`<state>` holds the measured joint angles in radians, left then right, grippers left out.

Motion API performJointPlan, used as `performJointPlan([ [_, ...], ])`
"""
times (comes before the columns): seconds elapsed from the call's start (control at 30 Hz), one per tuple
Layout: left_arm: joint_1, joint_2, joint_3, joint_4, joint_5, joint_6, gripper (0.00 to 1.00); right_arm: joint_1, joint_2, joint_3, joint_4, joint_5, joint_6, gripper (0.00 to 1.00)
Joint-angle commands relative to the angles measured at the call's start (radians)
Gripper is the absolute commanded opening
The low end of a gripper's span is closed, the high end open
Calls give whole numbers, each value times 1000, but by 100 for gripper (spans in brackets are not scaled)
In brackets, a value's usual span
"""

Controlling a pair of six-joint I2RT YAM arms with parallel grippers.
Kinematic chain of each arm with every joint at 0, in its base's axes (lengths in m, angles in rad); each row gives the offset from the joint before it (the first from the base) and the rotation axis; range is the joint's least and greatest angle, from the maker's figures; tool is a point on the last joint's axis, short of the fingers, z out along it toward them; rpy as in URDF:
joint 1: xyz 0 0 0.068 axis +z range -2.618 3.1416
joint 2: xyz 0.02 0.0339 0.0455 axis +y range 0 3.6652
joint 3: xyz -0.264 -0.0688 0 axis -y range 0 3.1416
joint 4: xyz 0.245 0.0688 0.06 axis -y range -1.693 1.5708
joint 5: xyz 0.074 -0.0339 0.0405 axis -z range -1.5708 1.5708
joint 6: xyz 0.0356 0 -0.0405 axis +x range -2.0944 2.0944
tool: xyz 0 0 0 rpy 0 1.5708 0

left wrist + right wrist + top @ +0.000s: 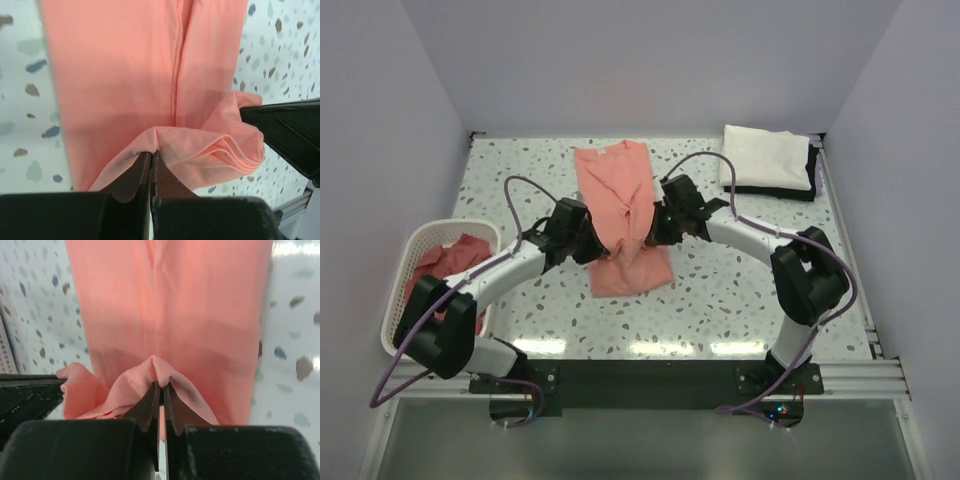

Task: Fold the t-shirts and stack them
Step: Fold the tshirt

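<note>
— Where do we have the long salmon-pink soft-cloth t-shirt (615, 180)?
— Lying narrow along the middle of the speckled terrazzo tabletop (740, 290). Our left gripper (151, 155) is clamped on a raised stitched edge, and our right gripper (161, 386) pinches that edge just beside it.
— Others?
— Crumpled pink shirts (450, 258) sit in the white plastic lattice basket (402, 280), left.

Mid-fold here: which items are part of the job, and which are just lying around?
Job: t-shirt on the table, pinched by left gripper and right gripper; pink shirts in the basket.
Lying about: the basket itself; folded white cloth on black cloth, far right.
</note>
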<state>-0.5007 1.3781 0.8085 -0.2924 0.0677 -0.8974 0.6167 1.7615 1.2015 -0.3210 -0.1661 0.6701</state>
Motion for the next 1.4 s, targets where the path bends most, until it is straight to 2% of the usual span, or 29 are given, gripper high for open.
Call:
performJointPlan([
  [0.0, 53, 54, 93, 93, -43, 3, 0, -32, 71, 159, 28, 46, 3, 0],
  [0.2, 137, 191, 197, 105, -43, 12, 0, -89, 203, 321, -6, 63, 0, 0],
  [0.6, 226, 374, 327, 151, 35, 28, 0, -190, 306, 446, -7, -13, 3, 0],
  [1.13, 283, 360, 320, 159, 38, 12, 0, -207, 417, 575, -3, -98, 0, 0],
  [1.37, 304, 458, 388, 180, 78, 54, 0, -219, 483, 621, 0, -99, 26, 0],
])
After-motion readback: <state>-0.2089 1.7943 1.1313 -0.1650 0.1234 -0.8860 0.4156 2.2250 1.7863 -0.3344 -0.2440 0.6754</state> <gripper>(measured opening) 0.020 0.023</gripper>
